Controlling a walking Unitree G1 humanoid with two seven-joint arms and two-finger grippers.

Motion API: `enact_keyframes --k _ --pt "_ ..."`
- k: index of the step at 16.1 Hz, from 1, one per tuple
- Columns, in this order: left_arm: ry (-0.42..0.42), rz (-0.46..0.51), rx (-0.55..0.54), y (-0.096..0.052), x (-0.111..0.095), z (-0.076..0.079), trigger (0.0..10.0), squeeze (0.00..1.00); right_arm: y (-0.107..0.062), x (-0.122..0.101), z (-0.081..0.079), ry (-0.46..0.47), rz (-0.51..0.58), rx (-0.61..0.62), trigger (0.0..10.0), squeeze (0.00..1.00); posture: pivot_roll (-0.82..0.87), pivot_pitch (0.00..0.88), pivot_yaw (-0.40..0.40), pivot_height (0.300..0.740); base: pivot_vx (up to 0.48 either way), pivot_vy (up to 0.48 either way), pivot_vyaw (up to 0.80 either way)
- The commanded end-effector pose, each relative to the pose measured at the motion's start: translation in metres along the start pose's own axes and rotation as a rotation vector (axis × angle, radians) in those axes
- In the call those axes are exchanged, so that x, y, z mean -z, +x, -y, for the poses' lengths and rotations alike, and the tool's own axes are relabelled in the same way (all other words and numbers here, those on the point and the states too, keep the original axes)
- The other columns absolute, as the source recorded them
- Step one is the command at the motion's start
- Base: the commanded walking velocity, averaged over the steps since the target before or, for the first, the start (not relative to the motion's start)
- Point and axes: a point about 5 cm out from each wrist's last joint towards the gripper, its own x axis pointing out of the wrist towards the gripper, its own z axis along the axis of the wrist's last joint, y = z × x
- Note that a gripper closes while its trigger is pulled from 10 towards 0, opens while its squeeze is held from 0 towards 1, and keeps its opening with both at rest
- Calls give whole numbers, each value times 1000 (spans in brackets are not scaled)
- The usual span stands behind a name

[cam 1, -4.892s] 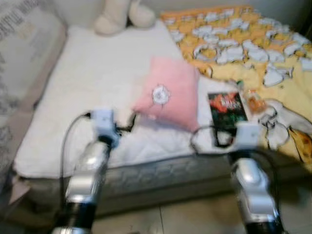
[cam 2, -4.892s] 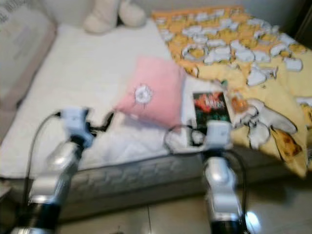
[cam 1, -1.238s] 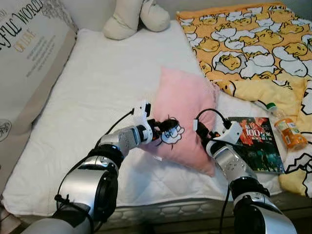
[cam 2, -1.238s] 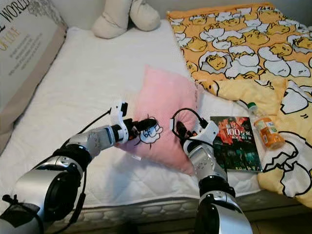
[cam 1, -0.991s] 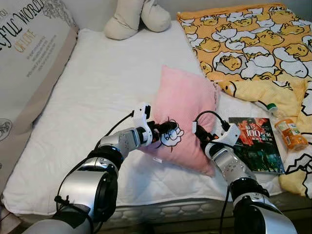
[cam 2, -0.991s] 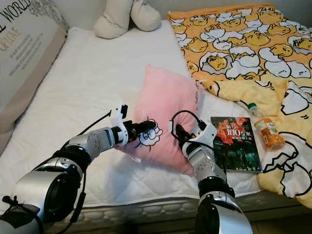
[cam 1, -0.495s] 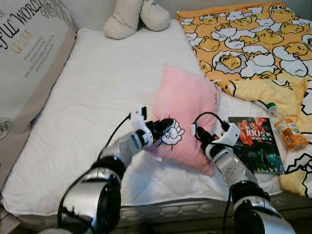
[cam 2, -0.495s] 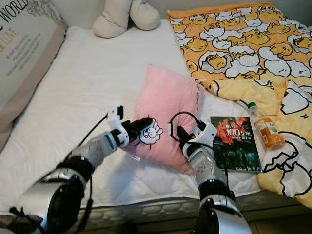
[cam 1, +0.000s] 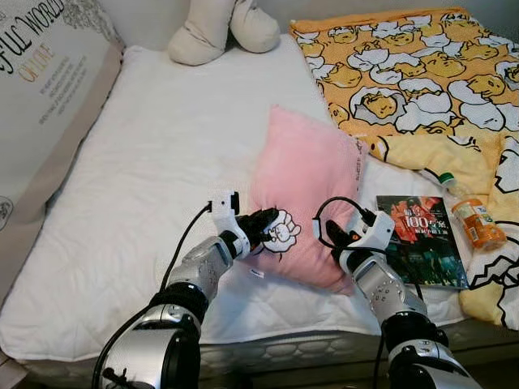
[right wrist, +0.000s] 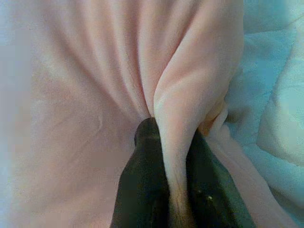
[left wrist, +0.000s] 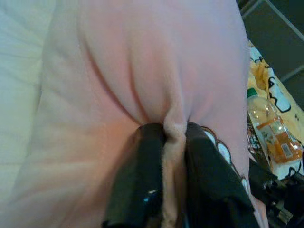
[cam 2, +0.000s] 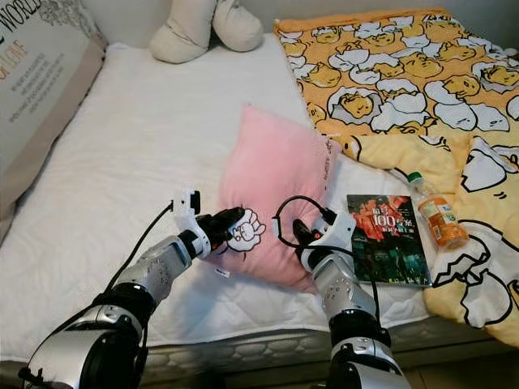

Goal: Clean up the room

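Gripping a pink pillow [cam 1: 304, 198] from both sides, near the front edge of a white mattress [cam 1: 154, 170]. Left gripper [cam 1: 261, 222] clamped on the pillow's near left corner, beside a small white cartoon patch [cam 1: 280, 229] sewn on the fabric. Seen in the left wrist view: two black fingers [left wrist: 142, 175] closed narrow, with a fold of pink cloth pinched between them. Right gripper [cam 1: 336, 237] pressed into the pillow's right lower edge, likewise closed on a ridge of pink fabric, with its fingers [right wrist: 142, 185] tight on either side of that ridge in the right wrist view. Pillow lifted and tilted, top corner leaning away toward the middle of the bed, bottom edge close to the mattress.

Just right of the pillow and beside the right gripper, lying flat: a dark book [cam 1: 419, 239] with red print on its cover. Touching or nearly touching the book's far right corner, lying on its side: a small plastic bottle [cam 1: 468, 215] with an orange label. Spread across the right half of the bed: a yellow blanket [cam 1: 422, 73] printed with cartoon egg yolks in cracked white shells. At the head of the bed, a cream plush toy [cam 1: 220, 28]. Along the left side, a large beige cushion [cam 1: 45, 97] with printed lettering.
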Motion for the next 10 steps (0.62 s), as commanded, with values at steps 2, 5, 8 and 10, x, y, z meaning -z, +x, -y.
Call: enact_keyframes --k 2,5,8,10 --pt "2 -34 40 -1 8 3 0 0 -1 16 -3 -6 -63 -15 0 0 -124 0 120 740 0 0 0" --pt "-4 8 55 -1 0 5 0 0 -2 1 -6 -73 -9 -45 0 0 -124 0 114 740 0 0 0" --pt "26 147 48 -2 -32 7 0 0 -2 -29 -22 -210 111 -89 0 0 -122 0 110 740 0 0 0" --pt "85 261 103 -6 -60 17 0 0 -5 -55 -39 -279 221 -122 0 0 -111 0 102 740 0 0 0"
